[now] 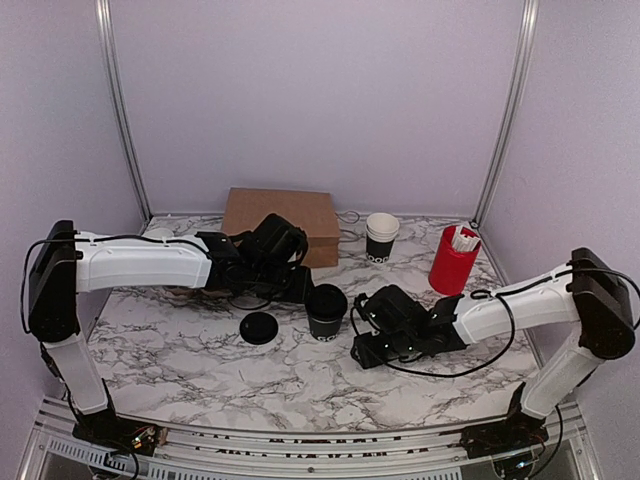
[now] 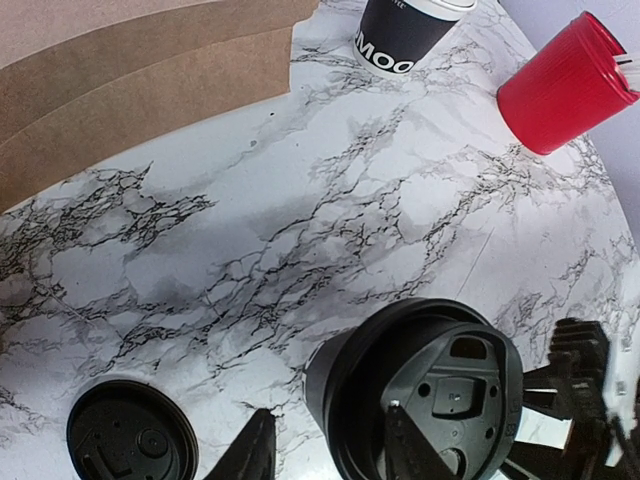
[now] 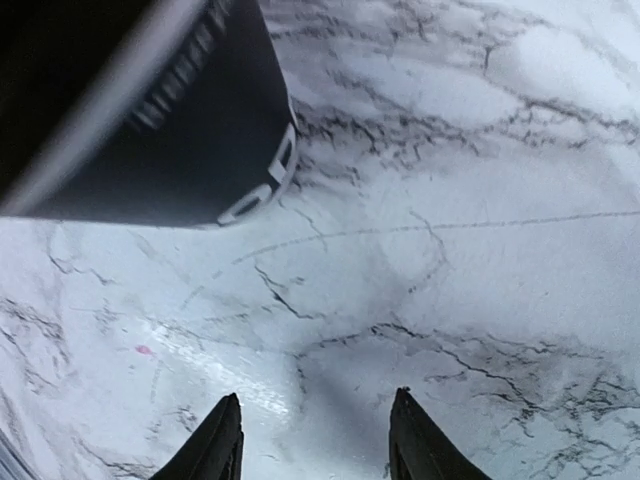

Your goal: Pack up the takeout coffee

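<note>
Cup [image 1: 326, 310], lid [image 2: 450, 390] on, stands on table [image 1: 200, 380], frame centre. L fingers [image 2: 250, 455] part open astride its rim, no grip. R fingers [image 3: 215, 445] part open, empty, right of cup; spare lid [image 1: 259, 327] lower left
</note>
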`<move>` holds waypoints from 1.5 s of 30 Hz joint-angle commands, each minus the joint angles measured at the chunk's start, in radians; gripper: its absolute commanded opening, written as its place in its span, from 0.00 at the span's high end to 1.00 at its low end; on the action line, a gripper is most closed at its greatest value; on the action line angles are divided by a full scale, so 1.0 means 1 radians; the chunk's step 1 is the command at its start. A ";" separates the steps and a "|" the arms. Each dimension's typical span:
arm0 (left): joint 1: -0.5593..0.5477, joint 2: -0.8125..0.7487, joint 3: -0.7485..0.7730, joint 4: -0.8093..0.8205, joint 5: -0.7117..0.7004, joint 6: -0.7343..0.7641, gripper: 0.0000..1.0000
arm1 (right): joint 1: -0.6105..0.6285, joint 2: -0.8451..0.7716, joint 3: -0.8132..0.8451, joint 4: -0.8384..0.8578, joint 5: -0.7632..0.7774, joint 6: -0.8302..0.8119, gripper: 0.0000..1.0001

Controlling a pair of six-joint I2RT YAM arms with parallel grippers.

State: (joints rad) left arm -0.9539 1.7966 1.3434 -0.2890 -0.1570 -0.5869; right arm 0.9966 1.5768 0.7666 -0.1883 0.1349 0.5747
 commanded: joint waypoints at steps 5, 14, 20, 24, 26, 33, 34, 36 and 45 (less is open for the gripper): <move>-0.003 0.023 -0.018 -0.041 0.013 -0.002 0.62 | 0.004 -0.210 0.266 -0.074 0.141 -0.086 0.50; -0.006 0.026 -0.024 -0.040 0.014 -0.004 0.63 | -0.017 -0.114 0.276 0.027 0.089 -0.130 0.47; -0.006 0.023 -0.028 -0.040 0.010 0.004 0.63 | -0.008 0.063 0.088 0.163 -0.080 0.015 0.52; -0.006 0.024 -0.027 -0.040 0.014 0.008 0.63 | 0.001 0.000 0.086 0.123 -0.045 0.019 0.52; -0.006 0.024 -0.024 -0.040 0.016 0.006 0.63 | 0.002 -0.042 0.141 0.066 -0.001 -0.008 0.51; -0.006 0.017 -0.019 -0.041 0.013 0.011 0.63 | 0.002 -0.123 0.413 -0.083 0.121 -0.127 0.50; -0.006 0.016 -0.019 -0.041 0.013 0.011 0.63 | 0.003 -0.134 0.438 -0.093 0.136 -0.140 0.50; -0.006 0.015 -0.019 -0.040 0.014 0.010 0.63 | 0.001 -0.155 0.464 -0.091 0.161 -0.159 0.48; -0.006 0.021 -0.016 -0.040 0.018 0.007 0.63 | -0.057 0.016 0.250 0.055 -0.019 -0.053 0.50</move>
State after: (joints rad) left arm -0.9565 1.7977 1.3331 -0.2760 -0.1455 -0.5903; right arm 0.9596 1.4609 1.1549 -0.1703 0.2398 0.4568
